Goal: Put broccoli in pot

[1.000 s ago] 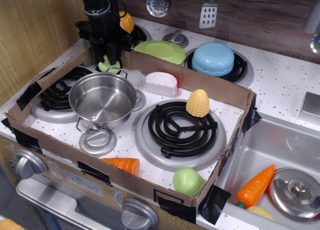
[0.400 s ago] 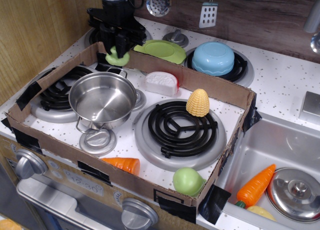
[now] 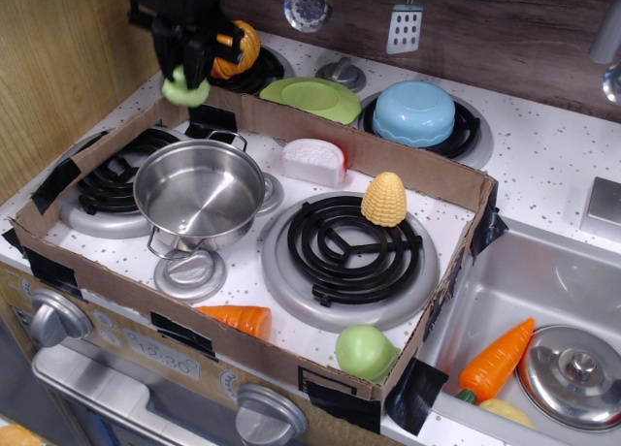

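The shiny round stainless-steel pot (image 3: pixel 200 192) sits unmoved on the front-left burner inside the cardboard frame. Beyond it, over the back-left corner, the black gripper (image 3: pixel 184 66) has risen and shifted left, fingers clamped on the small pale-green plastic broccoli (image 3: pixel 184 87), now airborne.

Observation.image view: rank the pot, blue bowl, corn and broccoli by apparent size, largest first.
1. pot
2. blue bowl, which sits farther from the camera, so its true size may be closer to the pot's
3. corn
4. broccoli, held up in the gripper and partly hidden by it
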Robot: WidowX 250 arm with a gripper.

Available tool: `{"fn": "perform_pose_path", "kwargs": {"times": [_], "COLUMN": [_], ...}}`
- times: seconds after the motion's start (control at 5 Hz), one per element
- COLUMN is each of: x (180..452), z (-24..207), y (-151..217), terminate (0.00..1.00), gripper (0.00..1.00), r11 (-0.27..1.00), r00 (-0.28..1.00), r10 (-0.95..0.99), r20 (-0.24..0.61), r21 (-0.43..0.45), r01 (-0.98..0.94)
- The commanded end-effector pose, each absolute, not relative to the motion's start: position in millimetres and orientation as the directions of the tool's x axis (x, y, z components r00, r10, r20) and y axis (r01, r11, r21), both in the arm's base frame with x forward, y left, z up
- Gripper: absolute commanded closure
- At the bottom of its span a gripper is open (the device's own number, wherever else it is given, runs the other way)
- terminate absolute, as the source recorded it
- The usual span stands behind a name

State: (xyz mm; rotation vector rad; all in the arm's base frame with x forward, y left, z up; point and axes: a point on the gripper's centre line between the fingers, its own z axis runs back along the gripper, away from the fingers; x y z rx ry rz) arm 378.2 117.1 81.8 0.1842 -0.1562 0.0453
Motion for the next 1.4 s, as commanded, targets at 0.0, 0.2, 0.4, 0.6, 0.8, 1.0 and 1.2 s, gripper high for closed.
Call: {"fn": "perform_pose_path", "kwargs": {"times": [0.0,0.2,0.4,0.6,0.8,1.0,1.2], "x": [343,321,308,307,305,303,302], "z": [161,158,145,135,129,126,128], "y": [97,84,76,77,76,73,71], "terminate": [0.0,0.0,0.0,0.0,0.0,0.0,0.0], "gripper": [1.0,1.0,1.0,1.0,1.0,1.0,0.0], "r11": [0.94,0.935,0.94,0.951,0.951,0.953,0.949], "r00": [0.952,0.946,0.946,0.953,0.949,0.942,0.934], "r10": [0.121,0.167,0.194,0.188,0.199,0.204,0.218], "r20": [0.282,0.279,0.258,0.237,0.243,0.266,0.283], "r21": [0.276,0.259,0.226,0.2,0.186,0.165,0.161], "r01": [-0.201,-0.241,-0.255,-0.238,-0.247,-0.253,-0.271]}}
